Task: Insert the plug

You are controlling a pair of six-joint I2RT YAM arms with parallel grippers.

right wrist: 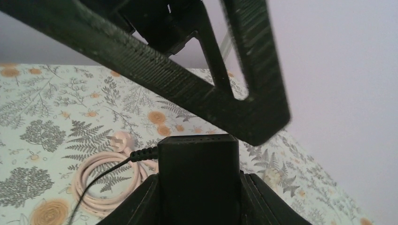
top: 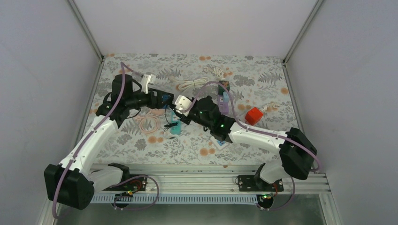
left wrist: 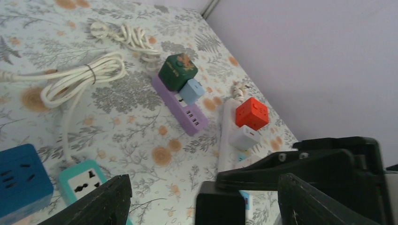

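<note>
Black plug [right wrist: 199, 171], pinched in the right hand [right wrist: 199, 199] near the teal power strip [left wrist: 83, 180], next needs handing over to the left hand; left hand [left wrist: 202, 202] spread.

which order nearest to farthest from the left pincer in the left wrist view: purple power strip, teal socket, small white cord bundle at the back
1. teal socket, bottom left, closest
2. purple power strip, middle of the table
3. small white cord bundle, far back
</note>
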